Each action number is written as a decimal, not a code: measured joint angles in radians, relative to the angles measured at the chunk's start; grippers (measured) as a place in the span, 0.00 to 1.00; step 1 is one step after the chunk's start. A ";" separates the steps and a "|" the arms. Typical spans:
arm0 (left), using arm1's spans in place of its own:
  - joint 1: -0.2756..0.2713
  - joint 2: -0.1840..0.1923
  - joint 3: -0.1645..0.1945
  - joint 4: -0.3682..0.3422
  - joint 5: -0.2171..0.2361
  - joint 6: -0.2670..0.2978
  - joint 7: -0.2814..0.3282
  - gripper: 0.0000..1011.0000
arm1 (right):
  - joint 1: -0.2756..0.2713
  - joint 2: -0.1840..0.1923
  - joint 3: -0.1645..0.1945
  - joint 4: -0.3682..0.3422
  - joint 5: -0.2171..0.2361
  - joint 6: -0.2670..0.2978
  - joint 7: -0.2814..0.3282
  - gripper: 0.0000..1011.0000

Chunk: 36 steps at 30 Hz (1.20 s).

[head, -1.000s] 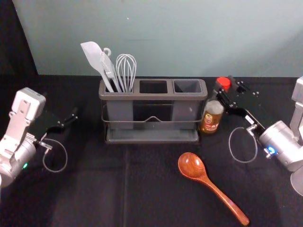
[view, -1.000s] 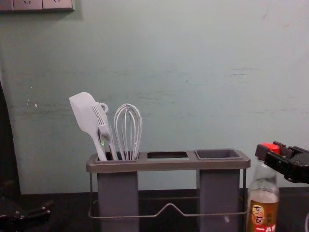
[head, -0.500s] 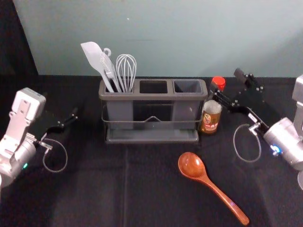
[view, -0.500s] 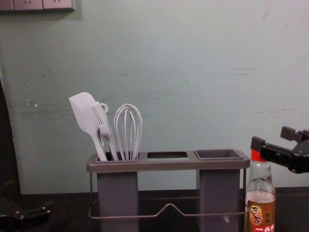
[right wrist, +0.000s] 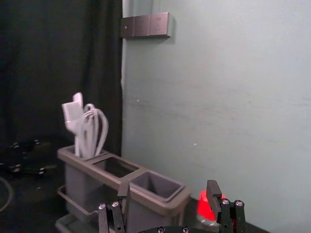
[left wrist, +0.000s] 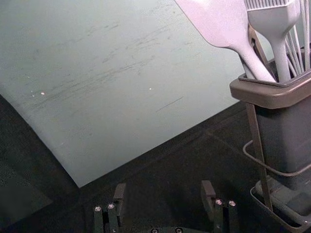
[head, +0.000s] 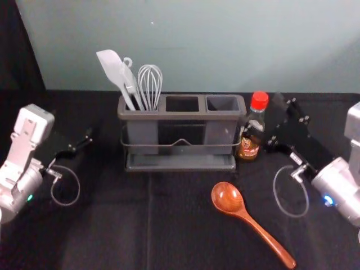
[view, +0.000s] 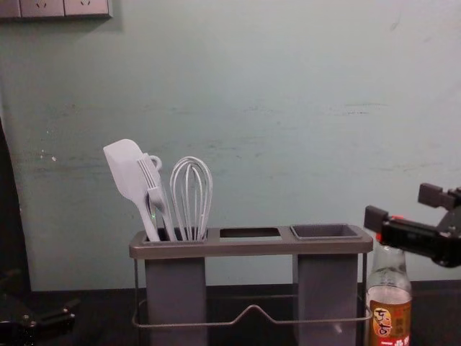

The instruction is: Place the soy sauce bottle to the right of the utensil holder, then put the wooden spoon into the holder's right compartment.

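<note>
The soy sauce bottle (head: 248, 147) stands upright just right of the utensil holder (head: 181, 115), its red cap up. Beside and partly before the bottle, my right gripper (head: 265, 117) is open and holds nothing. In the chest view one finger of the right gripper (view: 402, 207) crosses in front of the cap. The right gripper (right wrist: 168, 191) has the cap (right wrist: 204, 208) partly behind one finger. On the cloth in front of the holder lies the wooden spoon (head: 228, 197), handle toward the near right. My left gripper (head: 87, 137) is parked at the left; the left gripper (left wrist: 164, 190) is open and empty.
A white spatula (head: 112, 66), a whisk (head: 150, 84) and another white utensil stand in the holder's left compartment. Its middle and right (head: 223, 103) compartments are empty. A pale wall (head: 191, 45) rises behind the black cloth.
My right gripper has opened and let go of the bottle, then shifted off its cap. The bottle has straightened, its cap moving slightly left. The left arm and spoon are unmoved.
</note>
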<state>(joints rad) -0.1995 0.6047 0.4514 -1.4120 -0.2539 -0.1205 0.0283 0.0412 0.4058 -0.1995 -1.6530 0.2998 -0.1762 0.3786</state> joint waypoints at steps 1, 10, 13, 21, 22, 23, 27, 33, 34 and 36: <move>0.000 0.000 0.000 0.000 0.000 0.000 0.000 0.99 | -0.006 0.000 -0.001 -0.008 -0.002 0.004 -0.001 0.99; 0.000 0.000 0.000 0.000 0.000 0.000 0.000 0.99 | -0.065 -0.016 -0.038 -0.041 -0.004 0.086 -0.018 0.99; 0.000 0.000 0.000 0.000 0.000 0.000 0.000 0.99 | -0.077 -0.024 -0.049 -0.038 -0.004 0.110 -0.030 0.99; 0.000 0.000 0.000 0.000 0.000 0.000 0.000 0.99 | -0.097 -0.038 -0.082 -0.002 -0.038 0.156 -0.056 0.99; 0.000 0.000 0.000 0.000 0.000 0.000 0.000 0.99 | -0.098 -0.041 -0.084 0.006 -0.040 0.156 -0.056 0.99; 0.000 0.000 0.000 0.000 0.000 0.000 0.000 0.99 | -0.098 -0.043 -0.085 0.009 -0.040 0.156 -0.056 0.99; 0.000 0.000 0.000 0.000 0.000 0.000 0.000 0.99 | -0.100 -0.048 -0.085 0.019 -0.038 0.145 -0.054 0.99; 0.000 0.000 0.000 0.000 0.000 0.000 0.000 0.99 | -0.100 -0.047 -0.085 0.018 -0.038 0.146 -0.054 0.99; 0.000 0.000 0.000 0.000 0.000 0.000 0.000 0.99 | -0.099 -0.047 -0.085 0.018 -0.038 0.146 -0.054 0.99; 0.000 0.000 0.000 0.000 0.000 0.000 0.000 0.99 | -0.099 -0.047 -0.085 0.018 -0.038 0.147 -0.054 0.99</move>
<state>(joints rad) -0.1996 0.6047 0.4514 -1.4120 -0.2539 -0.1205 0.0283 -0.0582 0.3592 -0.2846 -1.6354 0.2613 -0.0295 0.3244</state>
